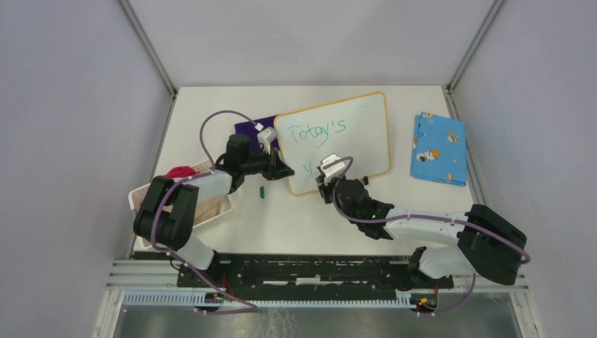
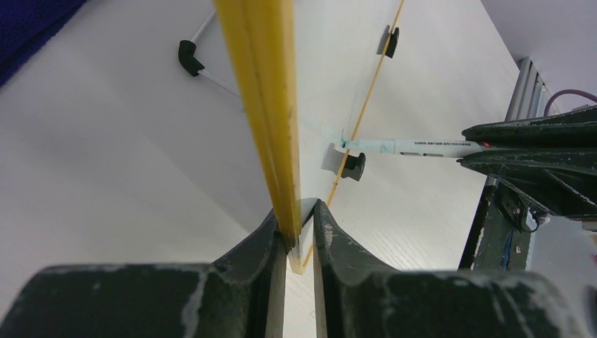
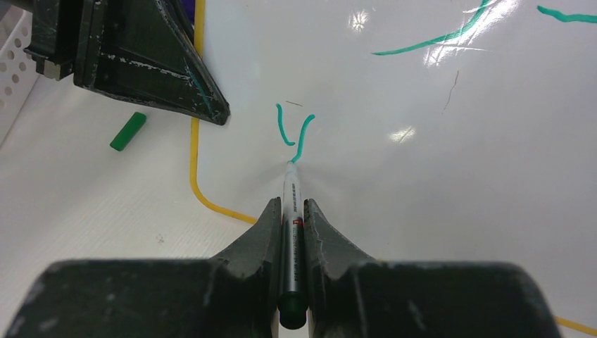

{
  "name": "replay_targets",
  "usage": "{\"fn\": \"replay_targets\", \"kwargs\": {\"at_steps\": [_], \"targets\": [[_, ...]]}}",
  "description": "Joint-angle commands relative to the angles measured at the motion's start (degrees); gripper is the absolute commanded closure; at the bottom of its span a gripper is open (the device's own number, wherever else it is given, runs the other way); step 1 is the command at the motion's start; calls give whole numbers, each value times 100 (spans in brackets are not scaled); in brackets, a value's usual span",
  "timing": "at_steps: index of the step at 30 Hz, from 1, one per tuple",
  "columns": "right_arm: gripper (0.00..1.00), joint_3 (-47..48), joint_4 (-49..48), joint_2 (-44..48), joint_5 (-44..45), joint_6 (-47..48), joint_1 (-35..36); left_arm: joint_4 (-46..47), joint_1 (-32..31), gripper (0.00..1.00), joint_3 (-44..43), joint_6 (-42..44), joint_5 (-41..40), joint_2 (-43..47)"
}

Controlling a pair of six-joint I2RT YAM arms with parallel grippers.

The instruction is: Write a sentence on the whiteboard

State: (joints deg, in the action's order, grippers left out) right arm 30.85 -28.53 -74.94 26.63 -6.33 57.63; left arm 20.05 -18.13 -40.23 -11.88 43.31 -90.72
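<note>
The whiteboard [image 1: 366, 134], with its orange frame, lies tilted on the table. Green writing on it reads "Totay's" [image 1: 318, 132], with a "y" [image 1: 307, 167] below. My left gripper [image 1: 285, 171] is shut on the board's left frame edge [image 2: 264, 105], seen edge-on between its jaws [image 2: 301, 225]. My right gripper [image 1: 327, 172] is shut on a green marker [image 3: 291, 183]. The marker's tip touches the board at the foot of the "y" [image 3: 299, 137]. The marker [image 2: 422, 146] also shows in the left wrist view.
A green marker cap [image 1: 261, 191] lies on the table left of the board [image 3: 128, 131]. A purple cloth [image 1: 253, 129] lies behind the left gripper. A white basket [image 1: 211, 208] stands at the left. A blue patterned cloth [image 1: 438, 148] lies at the right.
</note>
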Motion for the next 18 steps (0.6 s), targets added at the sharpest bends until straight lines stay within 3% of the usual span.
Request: {"fn": "replay_targets", "kwargs": {"at_steps": [1, 18], "targets": [[100, -18, -64, 69, -241, -138, 17, -151, -41, 98, -69, 502, -572, -113], [100, 482, -166, -318, -805, -280, 188, -167, -41, 98, -82, 517, -568, -115]]}}
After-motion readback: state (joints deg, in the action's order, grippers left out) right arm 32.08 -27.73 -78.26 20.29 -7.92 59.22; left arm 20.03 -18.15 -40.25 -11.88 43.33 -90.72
